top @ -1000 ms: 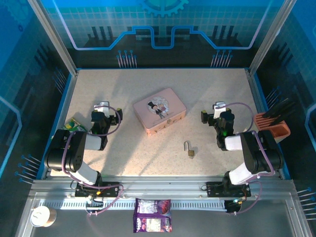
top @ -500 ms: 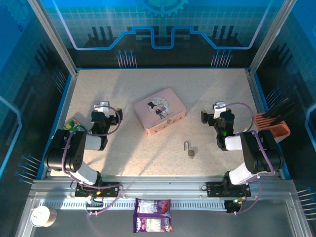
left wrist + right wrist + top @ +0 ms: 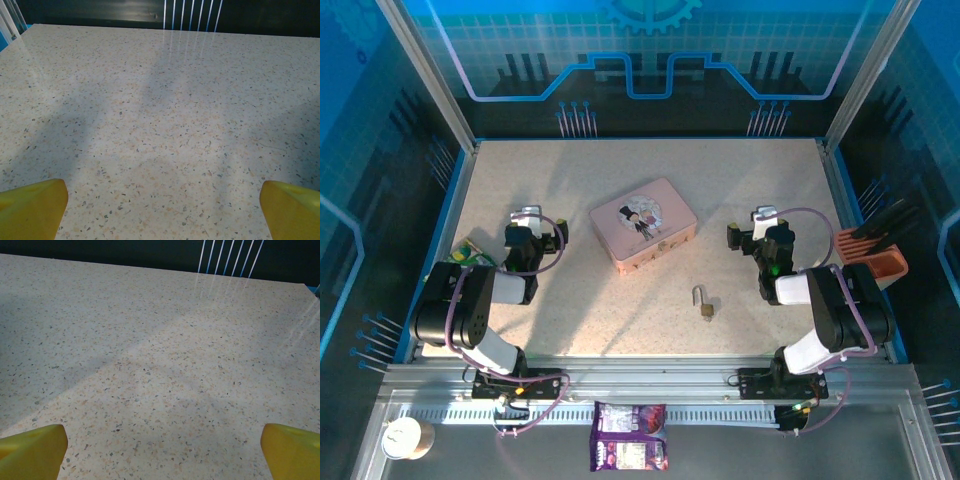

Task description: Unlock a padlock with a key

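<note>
Left wrist, right wrist: jaws wide, empty

No lettering, number or brand name can be read anywhere. The pink rectangular metal tin point(image 3: 644, 222) on the speckled stone-look surface point(image 3: 570, 175) bears a small cartoon picture on its lid; any wording around it is too small to make out. The purple and white foil snack packet point(image 3: 629, 450) lying on the metal rail at the near edge carries print that is blurred beyond reading. The green packet point(image 3: 472, 252) at the surface's left edge shows yellow and white patches, illegible. The blue backdrop panel carries a gear-shaped emblem point(image 3: 653, 12) and a line pattern.
</note>
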Controlling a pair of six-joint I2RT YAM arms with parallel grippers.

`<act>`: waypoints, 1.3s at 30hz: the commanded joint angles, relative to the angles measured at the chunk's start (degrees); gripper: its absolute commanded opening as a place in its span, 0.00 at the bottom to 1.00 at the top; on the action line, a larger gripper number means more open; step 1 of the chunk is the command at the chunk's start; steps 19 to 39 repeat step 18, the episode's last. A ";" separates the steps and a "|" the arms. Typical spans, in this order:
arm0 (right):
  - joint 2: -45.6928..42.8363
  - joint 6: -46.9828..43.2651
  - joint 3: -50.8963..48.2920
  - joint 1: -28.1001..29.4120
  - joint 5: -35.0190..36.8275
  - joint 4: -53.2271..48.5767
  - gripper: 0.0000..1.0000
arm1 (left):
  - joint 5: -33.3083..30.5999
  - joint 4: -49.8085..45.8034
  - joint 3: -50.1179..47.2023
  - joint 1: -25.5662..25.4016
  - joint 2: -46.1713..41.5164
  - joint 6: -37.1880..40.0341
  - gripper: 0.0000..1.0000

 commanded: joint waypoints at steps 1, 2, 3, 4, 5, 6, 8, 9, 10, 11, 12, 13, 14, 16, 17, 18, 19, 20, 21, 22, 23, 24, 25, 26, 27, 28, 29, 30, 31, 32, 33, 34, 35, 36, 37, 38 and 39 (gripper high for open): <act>-0.11 0.58 0.74 -0.46 -0.19 1.52 1.00 | 1.08 0.32 0.14 0.44 -0.45 -0.86 0.99; -0.07 0.46 0.67 -0.50 -0.16 1.50 1.00 | 1.09 0.34 0.14 0.44 -0.50 -0.89 0.99; -0.11 0.46 0.67 -0.51 -0.20 1.51 1.00 | 1.08 0.36 0.14 0.45 -0.51 -0.85 0.99; -0.07 0.48 0.68 -0.51 -0.23 1.54 1.00 | 1.08 0.32 0.15 0.44 -0.50 -0.85 0.99; -0.11 0.46 0.67 -0.51 -0.17 1.52 1.00 | 1.08 0.32 0.15 0.44 -0.47 -0.85 0.99; -0.11 0.52 0.63 -0.45 -0.19 1.49 1.00 | 1.06 0.37 0.14 0.44 -0.55 -0.86 0.99; -0.04 0.38 0.78 -0.49 -0.73 1.33 1.00 | 1.08 0.32 0.14 0.49 -0.51 -0.90 0.99; -0.11 0.33 1.02 -0.48 -0.80 0.80 1.00 | 1.08 0.31 0.14 0.44 -0.49 -0.87 0.99; -0.10 0.51 1.18 -0.51 -0.97 0.77 1.00 | 1.08 0.36 0.14 0.44 -0.50 -0.85 0.99; -0.11 0.52 1.12 -0.53 -1.05 0.57 1.00 | 1.08 0.32 0.14 0.44 -0.54 -0.85 0.99; -0.11 0.48 1.11 -0.68 -1.12 0.60 1.00 | 1.12 0.37 0.14 0.44 -0.43 -0.88 0.99; -0.11 0.55 1.10 -0.57 -1.19 0.60 1.00 | 1.10 0.34 0.14 0.44 -0.53 -0.85 0.99; -0.11 0.54 1.05 -0.67 -1.18 0.70 1.00 | 1.08 0.32 0.14 0.42 -0.47 -0.85 0.99; -0.11 0.45 0.94 -0.60 -1.13 1.00 1.00 | 1.08 0.40 0.15 0.44 -0.43 -0.85 0.99; -0.11 0.44 0.85 -0.61 -1.13 1.08 1.00 | 1.08 0.34 0.14 0.44 -0.53 -0.86 0.99; -0.07 0.43 0.77 -0.61 -0.99 1.33 1.00 | 1.08 0.32 0.14 0.45 -0.57 -0.86 0.99; -0.07 0.43 0.77 -0.61 -0.99 1.33 1.00 | 1.08 0.32 0.14 0.45 -0.57 -0.86 0.99; -0.07 0.43 0.77 -0.61 -0.99 1.33 1.00 | 1.08 0.32 0.14 0.45 -0.57 -0.86 0.99; -0.07 0.43 0.77 -0.61 -0.99 1.33 1.00 | 1.08 0.32 0.14 0.45 -0.57 -0.86 0.99; -0.07 0.43 0.77 -0.61 -0.99 1.33 1.00 | 1.08 0.32 0.14 0.45 -0.57 -0.86 0.99; -0.07 0.43 0.77 -0.61 -0.99 1.33 1.00 | 1.08 0.32 0.14 0.45 -0.57 -0.86 0.99; -0.07 0.43 0.77 -0.61 -0.99 1.33 1.00 | 1.08 0.32 0.14 0.45 -0.57 -0.86 0.99; -0.07 0.43 0.77 -0.61 -0.99 1.33 1.00 | 1.08 0.32 0.14 0.45 -0.57 -0.86 0.99; -0.07 0.43 0.77 -0.61 -0.99 1.33 1.00 | 1.08 0.32 0.14 0.45 -0.57 -0.86 0.99; -0.07 0.43 0.77 -0.61 -0.99 1.33 1.00 | 1.08 0.32 0.14 0.45 -0.57 -0.86 0.99; -0.07 0.43 0.77 -0.61 -0.99 1.33 1.00 | 1.08 0.32 0.14 0.45 -0.57 -0.86 0.99; -0.07 0.43 0.77 -0.61 -0.99 1.33 1.00 | 1.08 0.32 0.14 0.45 -0.57 -0.86 0.99; -0.07 0.43 0.77 -0.61 -0.99 1.33 1.00 | 1.08 0.32 0.14 0.45 -0.57 -0.86 0.99; -0.07 0.43 0.77 -0.61 -0.99 1.33 1.00 | 1.08 0.32 0.14 0.45 -0.57 -0.86 0.99; -0.07 0.43 0.77 -0.61 -0.99 1.33 1.00 | 1.08 0.32 0.14 0.45 -0.57 -0.86 0.99; -0.07 0.43 0.77 -0.61 -0.99 1.33 1.00 | 1.08 0.32 0.14 0.45 -0.57 -0.86 0.99; -0.07 0.43 0.77 -0.61 -0.99 1.33 1.00 | 1.08 0.32 0.14 0.45 -0.57 -0.86 0.99; -0.07 0.43 0.77 -0.61 -0.99 1.33 1.00 | 1.08 0.32 0.14 0.45 -0.57 -0.86 0.99; -0.07 0.43 0.77 -0.61 -0.99 1.33 1.00 | 1.08 0.32 0.14 0.45 -0.57 -0.86 0.99; -0.07 0.43 0.77 -0.61 -0.99 1.33 1.00 | 1.08 0.32 0.14 0.45 -0.57 -0.86 0.99; -0.07 0.43 0.77 -0.61 -0.99 1.33 1.00 | 1.08 0.32 0.14 0.45 -0.57 -0.86 0.99; -0.07 0.43 0.77 -0.61 -0.99 1.33 1.00 | 1.08 0.32 0.14 0.45 -0.57 -0.86 0.99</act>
